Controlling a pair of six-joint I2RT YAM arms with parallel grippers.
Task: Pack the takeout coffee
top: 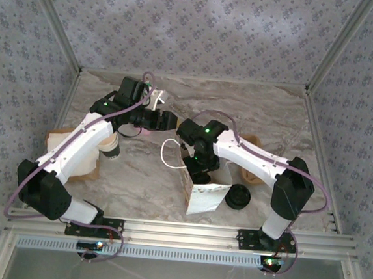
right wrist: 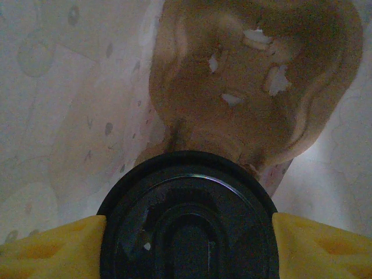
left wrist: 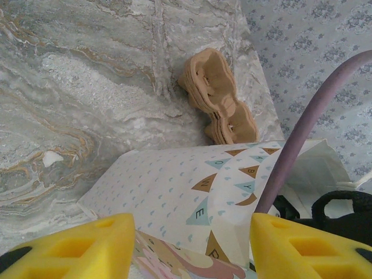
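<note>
My left fingers (left wrist: 75, 247) stand about half open and grip nothing that I can see. The printed top of the white paper bag (left wrist: 168, 186) runs just beneath and between them, and I cannot tell whether either one touches it. I judge they are placed there to steady the bag's mouth while the other arm works inside. Back behind these fingers, beside the left arm, a stack of lidless paper cups (top: 110, 147) sits on the worktop (top: 260, 113), well apart from the bag. A purple cable (left wrist: 296, 133) crosses just inside the right-hand finger and hides part of the bag's opening from my left camera.

My right fingers (right wrist: 317, 244) are closed on the takeout coffee (right wrist: 189, 221), one on each side of its black lid, so the cup hangs upright between them. It is down inside the bag, with paper walls close on both sides of the fingers. Beyond the fingertips, on the bag's floor, lies a brown pulp carrier (right wrist: 250, 87). I reckon the cup is held upright so it can seat in one of the wells; whether it touches yet, I cannot tell. Those close walls could snag the fingers when they spread.

Outside the bag, right of these fingers, a stack of black lids (top: 238, 197) and spare carriers (left wrist: 218, 99) sit near the right forearm, close enough to be brushed.
</note>
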